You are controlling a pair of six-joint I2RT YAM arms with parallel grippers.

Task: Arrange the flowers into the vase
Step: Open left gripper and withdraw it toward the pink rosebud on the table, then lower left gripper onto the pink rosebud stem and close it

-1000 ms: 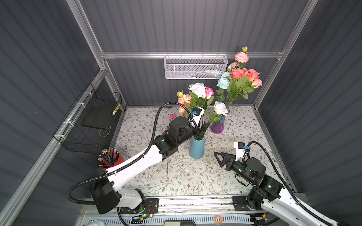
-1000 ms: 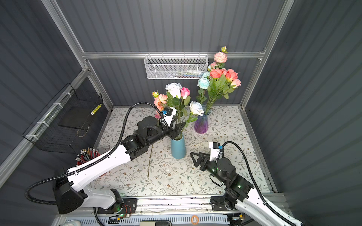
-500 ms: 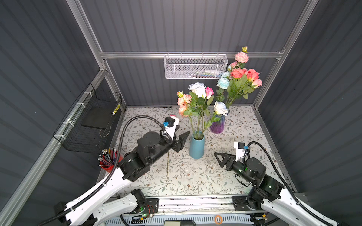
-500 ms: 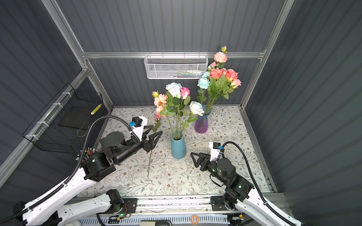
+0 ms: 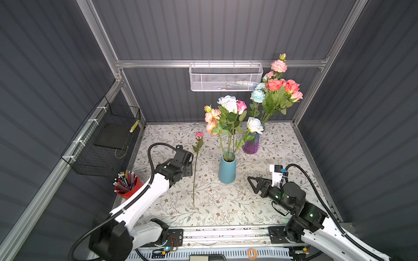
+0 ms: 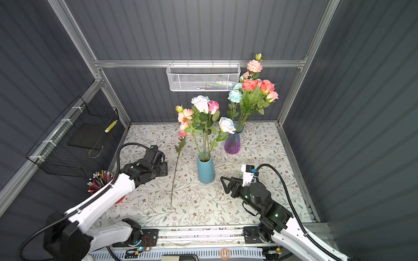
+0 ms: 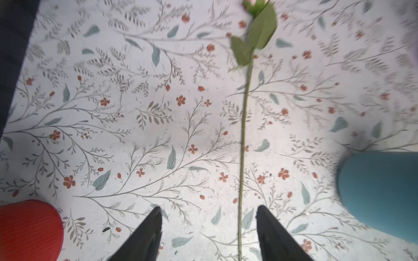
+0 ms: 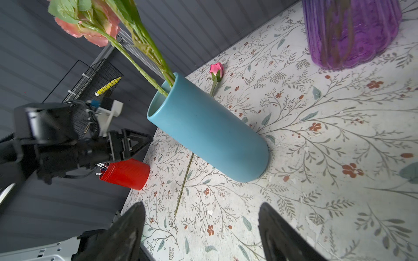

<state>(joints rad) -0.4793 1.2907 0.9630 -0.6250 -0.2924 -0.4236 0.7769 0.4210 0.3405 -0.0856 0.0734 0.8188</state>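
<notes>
Your left gripper (image 7: 209, 208) hovers spread astride the pink rosebud's stem (image 7: 243, 135), lying flat on the floral mat (image 5: 226, 203) at nine o'clock of the blue vase (image 5: 227, 168), apparently ready to pinch it, while your right gripper (image 8: 201, 204) sits spread and empty at four o'clock.

Bright, even light washes the tabletop (image 5: 214, 203), shadows soft; the left wrist view smears the blue vase (image 7: 382, 194).

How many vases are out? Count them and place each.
2. The blue vase stands at the centre; the purple vase stands just behind it, slightly right in both top views. None seems hidden.
</notes>
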